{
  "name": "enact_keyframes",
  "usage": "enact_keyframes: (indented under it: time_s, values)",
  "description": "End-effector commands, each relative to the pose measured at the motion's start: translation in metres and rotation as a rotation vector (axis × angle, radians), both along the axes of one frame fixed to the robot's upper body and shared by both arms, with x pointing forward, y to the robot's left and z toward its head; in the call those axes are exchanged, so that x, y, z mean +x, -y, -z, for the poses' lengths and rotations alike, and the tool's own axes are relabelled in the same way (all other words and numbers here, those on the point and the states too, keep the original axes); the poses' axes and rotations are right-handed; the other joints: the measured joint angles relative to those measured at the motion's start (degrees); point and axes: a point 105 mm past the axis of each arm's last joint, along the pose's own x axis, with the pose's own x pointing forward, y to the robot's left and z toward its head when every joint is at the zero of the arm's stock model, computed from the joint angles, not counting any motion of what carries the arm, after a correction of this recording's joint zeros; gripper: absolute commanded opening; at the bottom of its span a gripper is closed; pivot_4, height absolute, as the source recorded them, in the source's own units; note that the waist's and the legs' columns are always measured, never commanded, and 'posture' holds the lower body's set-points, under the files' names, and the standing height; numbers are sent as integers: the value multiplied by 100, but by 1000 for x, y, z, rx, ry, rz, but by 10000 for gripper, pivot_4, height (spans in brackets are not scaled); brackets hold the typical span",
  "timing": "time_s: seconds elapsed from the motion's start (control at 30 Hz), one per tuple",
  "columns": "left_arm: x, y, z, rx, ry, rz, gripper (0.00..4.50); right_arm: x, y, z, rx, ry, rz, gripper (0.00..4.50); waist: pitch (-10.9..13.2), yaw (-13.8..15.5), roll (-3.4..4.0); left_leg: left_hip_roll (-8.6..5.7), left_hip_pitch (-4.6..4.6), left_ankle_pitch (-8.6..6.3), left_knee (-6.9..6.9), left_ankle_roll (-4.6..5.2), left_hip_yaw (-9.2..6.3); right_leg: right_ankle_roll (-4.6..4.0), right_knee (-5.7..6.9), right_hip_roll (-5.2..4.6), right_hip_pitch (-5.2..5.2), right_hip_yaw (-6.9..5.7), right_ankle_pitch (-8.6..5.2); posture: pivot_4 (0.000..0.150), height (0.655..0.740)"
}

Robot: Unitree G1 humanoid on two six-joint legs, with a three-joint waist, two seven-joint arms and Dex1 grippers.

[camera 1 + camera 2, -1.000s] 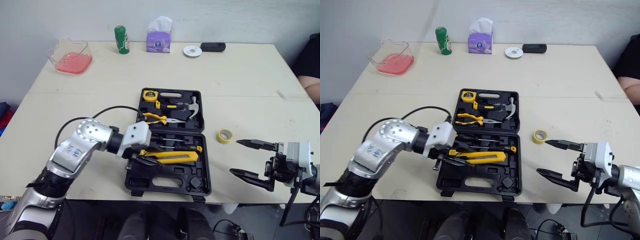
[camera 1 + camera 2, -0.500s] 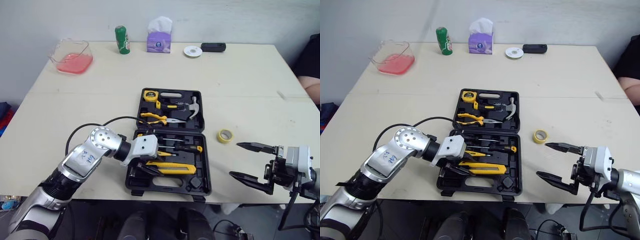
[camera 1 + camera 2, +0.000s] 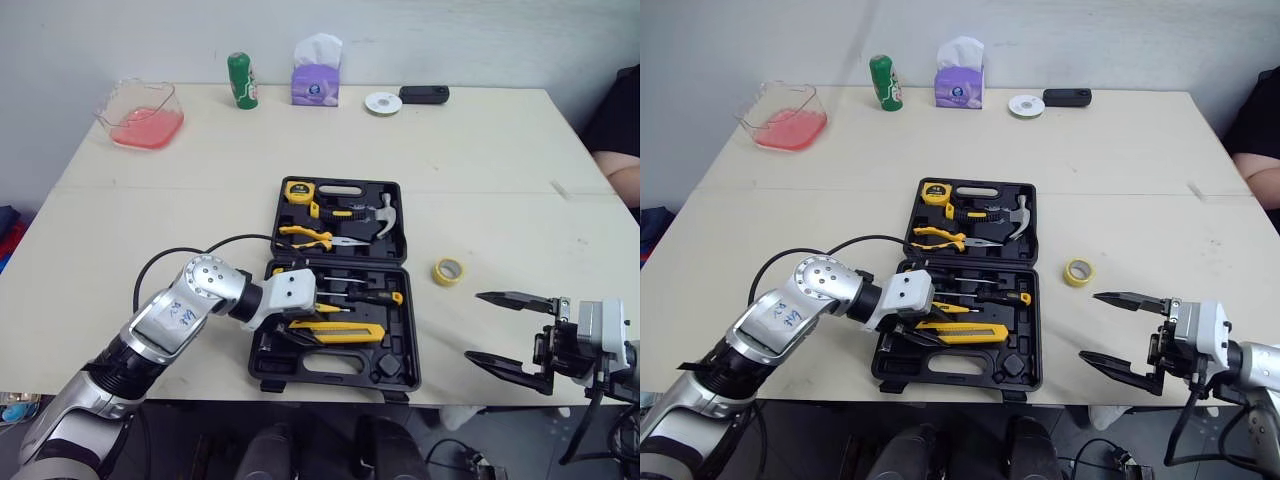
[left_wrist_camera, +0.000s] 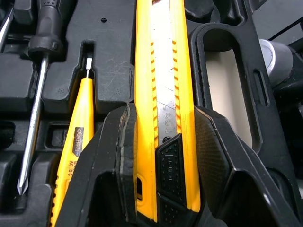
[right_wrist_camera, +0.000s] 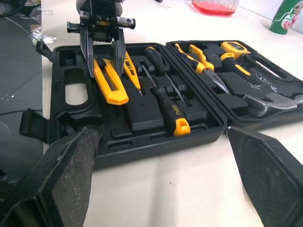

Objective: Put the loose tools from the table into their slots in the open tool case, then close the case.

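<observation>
Now the yellow knife (image 4: 161,56) is held tight by the left gripper (image 4: 164,116) in the open tool case's (image 3: 330,365) front half, near the counter's (image 3: 480,170) front edge. "deli" is printed on it. The right gripper (image 3: 474,325) is spread wide open.

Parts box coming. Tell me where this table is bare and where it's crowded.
Bare: the band of table between the tool case and the far row, red tray to black device; also left of the case. Crowded: the case's near half, where the left gripper grips the utility knife, and its right, with tape roll and right gripper.
</observation>
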Motion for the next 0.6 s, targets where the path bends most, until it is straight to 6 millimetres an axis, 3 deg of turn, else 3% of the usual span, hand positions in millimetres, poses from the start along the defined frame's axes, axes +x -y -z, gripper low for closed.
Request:
enact_keyframes:
  time_s: [0.03,0.4,0.47,0.57,0.6]
  values:
    - [-5,-3,10,63,-14,4,12834,-2,2,-4,2,37,-4,45000,0,0,0,0,0,0,0,0,0,0,0,0,0,0,0,1500,7400]
    - [-7,-5,12,102,-24,25,12834,-4,1,-5,-3,41,-4,45000,-1,5,0,0,2,0,0,0,0,0,1,0,2,0,0,1500,7400]
    - [-8,0,9,57,-3,58,23035,-2,0,-7,4,42,-2,45000,-1,5,0,0,2,0,0,0,0,0,1,0,2,1,0,1500,7400]
    - [-11,2,6,29,18,100,34950,1,-3,-10,9,45,1,45000,-1,1,0,0,2,0,1,0,0,0,0,0,1,0,0,1500,7400]
    - [-10,2,5,22,20,101,34950,1,-4,-11,8,46,0,45000,-1,1,0,0,1,0,1,0,0,-1,0,0,1,0,0,1500,7400]
